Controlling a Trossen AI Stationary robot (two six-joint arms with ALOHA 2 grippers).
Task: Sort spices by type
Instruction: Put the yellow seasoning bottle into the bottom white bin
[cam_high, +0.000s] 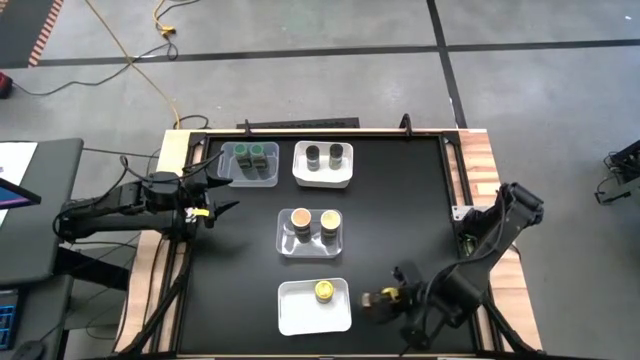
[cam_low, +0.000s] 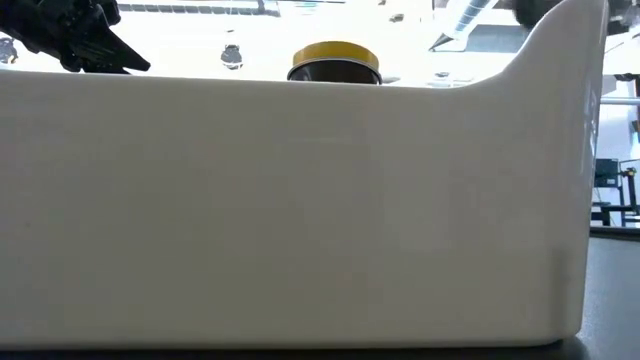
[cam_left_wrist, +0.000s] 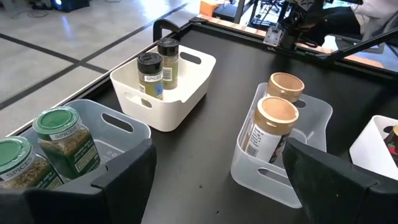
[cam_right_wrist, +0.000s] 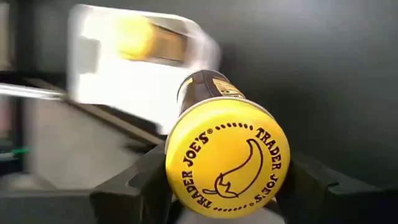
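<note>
Two dark arms, matte black from base to tip

The left arm (cam_high: 120, 210) is slim and black, jointed in chunky segments, with a small yellow tag by its end effector (cam_high: 222, 208) (whose fingers taper to flat points). The right arm (cam_high: 490, 245) is the same black, blocky at the elbow, with thin cabling along it; the right end effector (cam_high: 385, 299) has broad, wedge-shaped black fingers (cam_right_wrist: 134, 180) with matte faces.
</note>
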